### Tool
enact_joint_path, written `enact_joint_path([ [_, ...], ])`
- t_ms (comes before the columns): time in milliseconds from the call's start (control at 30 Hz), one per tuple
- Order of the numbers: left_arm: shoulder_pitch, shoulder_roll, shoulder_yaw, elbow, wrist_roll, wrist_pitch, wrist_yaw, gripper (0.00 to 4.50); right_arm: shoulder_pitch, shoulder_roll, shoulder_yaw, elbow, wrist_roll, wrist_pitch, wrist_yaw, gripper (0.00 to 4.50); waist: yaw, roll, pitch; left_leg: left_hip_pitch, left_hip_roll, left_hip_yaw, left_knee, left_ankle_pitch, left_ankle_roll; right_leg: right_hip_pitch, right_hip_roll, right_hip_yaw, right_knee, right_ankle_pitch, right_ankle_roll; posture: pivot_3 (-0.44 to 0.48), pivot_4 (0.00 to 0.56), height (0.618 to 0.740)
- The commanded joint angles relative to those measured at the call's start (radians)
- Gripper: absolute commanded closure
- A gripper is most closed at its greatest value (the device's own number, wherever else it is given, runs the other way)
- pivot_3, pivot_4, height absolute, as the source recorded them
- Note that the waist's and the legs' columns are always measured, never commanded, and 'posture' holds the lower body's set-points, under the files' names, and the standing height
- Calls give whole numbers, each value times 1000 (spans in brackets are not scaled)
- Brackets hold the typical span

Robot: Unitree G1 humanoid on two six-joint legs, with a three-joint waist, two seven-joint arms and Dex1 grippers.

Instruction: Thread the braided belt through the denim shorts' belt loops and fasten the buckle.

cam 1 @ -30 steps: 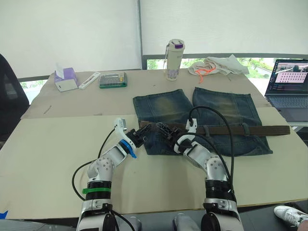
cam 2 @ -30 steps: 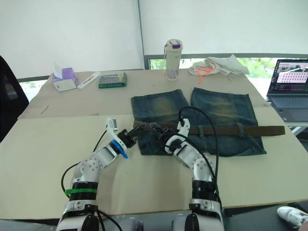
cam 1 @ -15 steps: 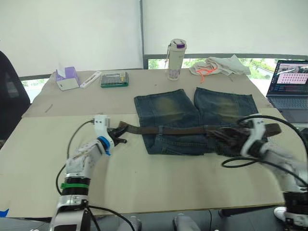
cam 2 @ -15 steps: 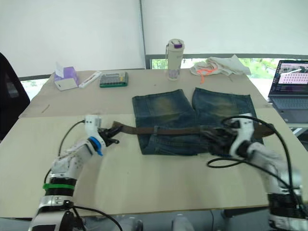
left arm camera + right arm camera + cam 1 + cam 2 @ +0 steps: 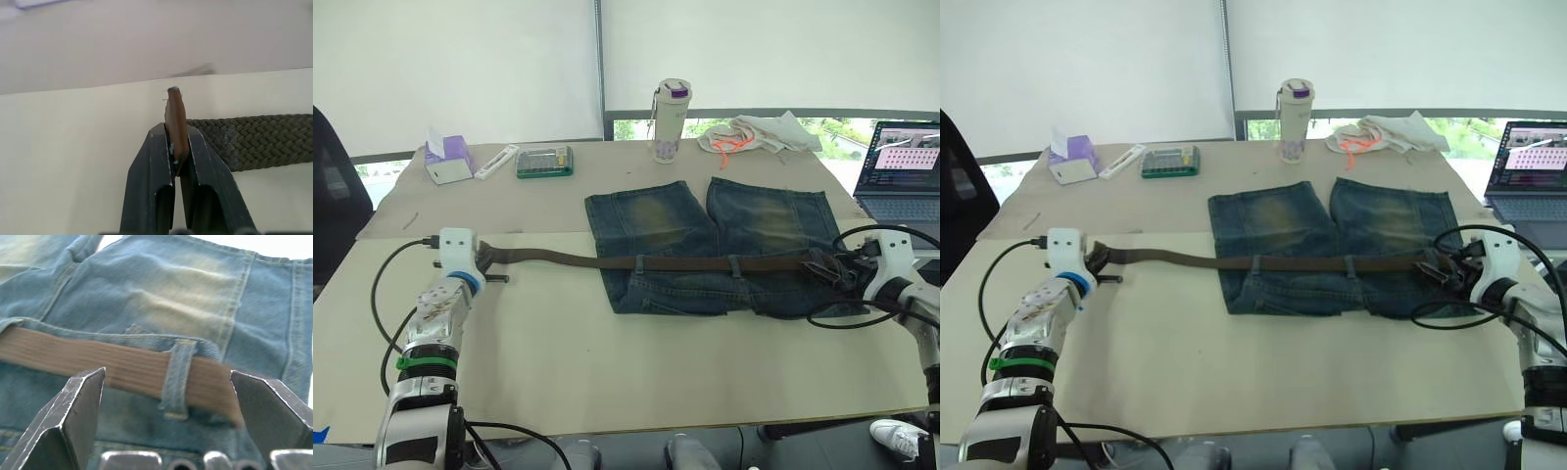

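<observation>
Two legs of the shorts [image 5: 715, 250] lie flat on the table [image 5: 607, 343], pointing far. The belt [image 5: 705, 262] runs under the loops [image 5: 733, 264]. My left hand [image 5: 177, 147] pinches its tip, drawn out left; my right hand [image 5: 166, 421] hangs open at the right loop.

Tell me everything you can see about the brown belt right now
The braided belt is a long, narrow, dark-brown woven strap lying flat across the table and over the denim shorts, passing under the belt loops at the waistband. The left gripper is shut on one end, out past the shorts. The right gripper is open beside it.
</observation>
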Motion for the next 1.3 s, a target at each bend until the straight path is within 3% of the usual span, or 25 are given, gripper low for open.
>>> enact_joint_path([
  [33, -34, 28, 19, 33, 37, -56, 54, 4500, -55, -33, 15, 52, -52, -21, 17, 22, 7, 0, 0, 0, 0, 0, 0, 0, 0, 0, 0, 0, 0, 0, 0, 0, 150, 740],
  [167, -57, 52, 8, 93, 97, -93, 129, 4500, -183, -38, 40, 185, -85, 49, 26, 22, 11, 0, 0, 0, 0, 0, 0, 0, -1, -1, 0, 0, 0, 1, -1, 0, 150, 740],
  [333, -67, 31, 6, 119, 89, -106, 114, 4500, -319, -38, 78, 327, -114, 140, 92, 22, 13, 0, 0, 0, 0, 0, -1, 0, -1, -1, 0, 0, 0, 1, -1, 0, 150, 740],
  [633, -39, -5, 4, 70, 71, -97, 82, 4500, -394, -18, 172, 363, -174, 245, 195, 22, 19, 0, 0, 0, -1, 0, 0, 1, -1, -1, -1, 0, 0, 1, -1, 0, 150, 740],
  [800, -22, -9, 12, 39, 69, -87, 85, 4500, -385, -14, 153, 357, -169, 235, 194, 1503, 19, 0, 0, 0, -1, 0, 0, 1, -1, -1, -1, 0, 1, 1, -1, 0, 150, 740],
  [967, -20, 5, 20, 47, 78, -87, 115, 4500, -368, -10, 105, 320, -128, 271, 182, 3269, 18, 0, 0, 0, -1, -1, 0, 1, -1, -1, -1, 0, 1, 1, -1, 0, 150, 740],
  [1067, -23, -11, 46, 28, 17, -29, 70, 4500, -336, 3, 38, 262, -68, 333, 160, 4148, 18, 0, 0, 0, 0, -1, 0, 1, -1, -1, -1, 0, 1, 1, -1, 0, 150, 740],
  [1200, -21, -7, 44, 14, 23, 26, 84, 3026, -301, 36, -69, 192, 6, 410, 98, 4147, 16, 0, 0, 0, 0, -1, 0, 1, -1, -1, -1, 0, 2, 1, -1, 0, 150, 740],
  [1300, -46, 9, 54, 57, 60, 2, 175, 2008, -263, 88, -187, 90, 99, 516, 17, 4147, 12, 0, 0, 0, 0, -1, 0, 1, -1, -1, 0, 0, 2, 1, -1, 0, 150, 740],
])
